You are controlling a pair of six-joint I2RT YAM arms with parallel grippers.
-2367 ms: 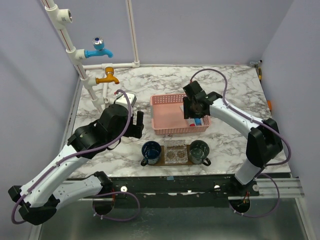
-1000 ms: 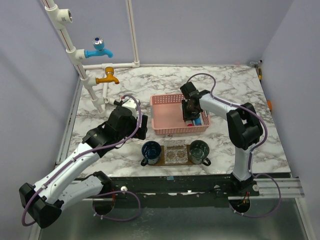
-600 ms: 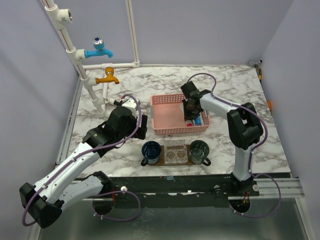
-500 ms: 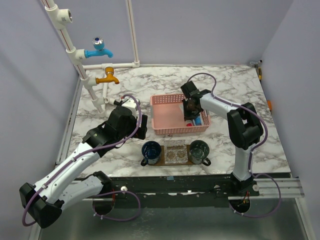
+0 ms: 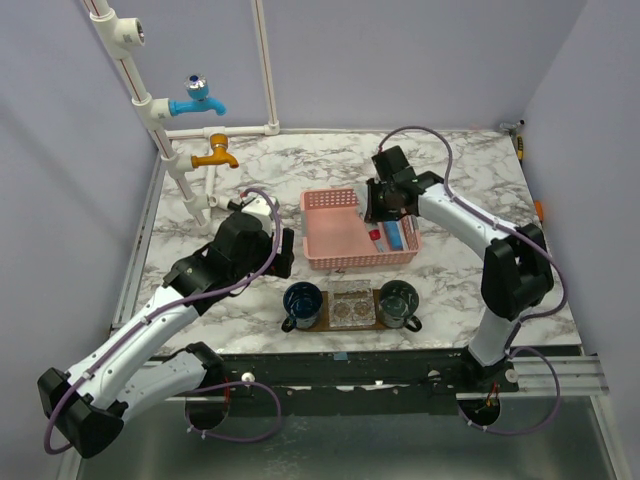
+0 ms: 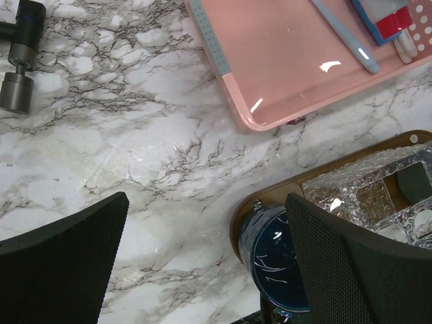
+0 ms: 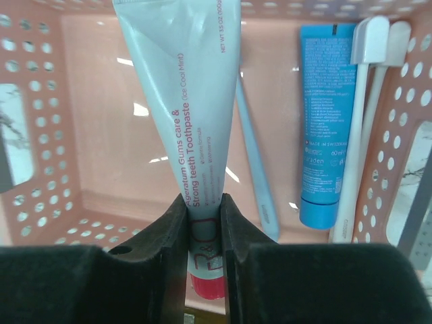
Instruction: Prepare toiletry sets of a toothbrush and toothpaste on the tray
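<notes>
Marble desk, lavender walls. Only the overhead view shows the two taps on white pipework far left, blue tap above orange tap. It also shows both arms at once, my right one reaching over the far-right end of the pink basket.

Right wrist view gives what overhead hides. My right claw is pinched narrow on a toothpaste tube, gripped near its red cap, body pointing away over the basket floor. Can't tell whether it touches that floor. Along the right wall lie a second blue tube and two white toothbrushes. Nearer the middle lies one light-blue toothbrush. Count: two tubes, three brushes.

Left wrist view: left claw spread wide, holding nothing, bare marble between its fingers. Open desk left of the basket, apart from one dark metal fitting.

Tray sits just in front of the basket, by the desk's near edge. It carries two cups, dark blue cup and green cup, with one clear textured holder between them.
</notes>
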